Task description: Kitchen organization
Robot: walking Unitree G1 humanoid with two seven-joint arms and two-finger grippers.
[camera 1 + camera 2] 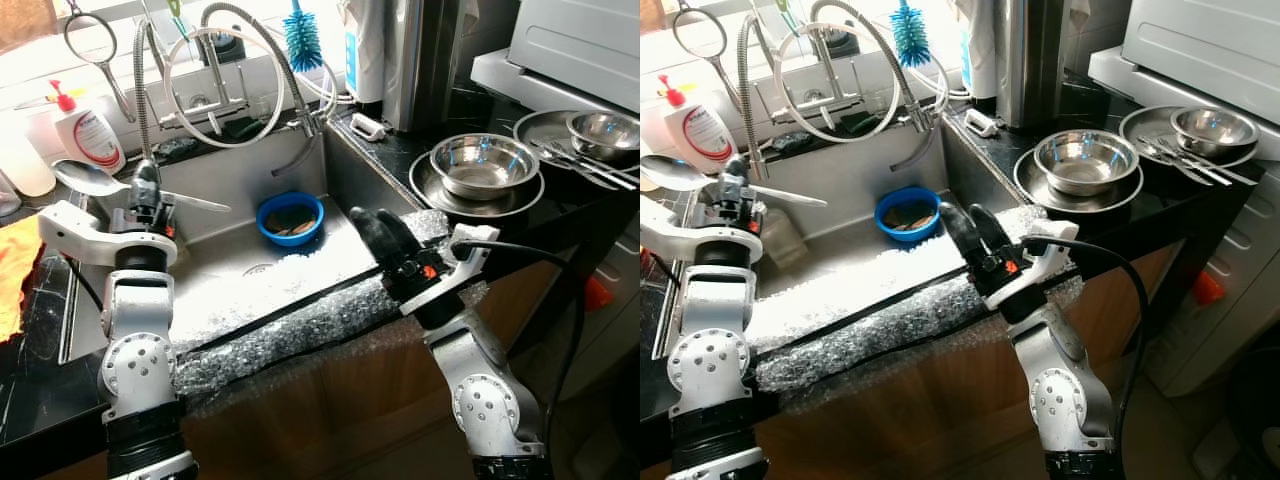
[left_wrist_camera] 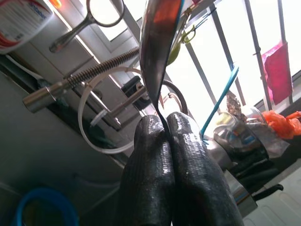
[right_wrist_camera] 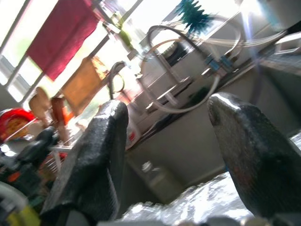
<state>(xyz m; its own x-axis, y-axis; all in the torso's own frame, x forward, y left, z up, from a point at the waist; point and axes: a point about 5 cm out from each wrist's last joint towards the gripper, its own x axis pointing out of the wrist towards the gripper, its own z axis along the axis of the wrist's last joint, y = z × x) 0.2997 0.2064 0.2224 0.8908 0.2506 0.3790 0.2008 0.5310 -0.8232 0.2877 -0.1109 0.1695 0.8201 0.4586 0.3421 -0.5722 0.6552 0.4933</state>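
My left gripper (image 1: 146, 183) is shut on the handle of a large metal spoon (image 1: 88, 176), held level above the left side of the steel sink (image 1: 240, 265). In the left wrist view the two fingers (image 2: 188, 155) pinch the spoon's thin handle (image 2: 155, 56). My right gripper (image 1: 378, 224) hovers open over the sink's front right corner with nothing between its fingers (image 3: 89, 160). A blue bowl (image 1: 290, 217) with brownish contents sits in the sink, left of and beyond the right gripper.
Bubble wrap (image 1: 300, 318) covers the sink's front edge. On the right counter are a steel bowl on a plate (image 1: 483, 162) and a second bowl with cutlery (image 1: 600, 130). Faucet hoses (image 1: 215, 90), a blue brush (image 1: 301, 38) and a soap bottle (image 1: 88, 132) line the back.
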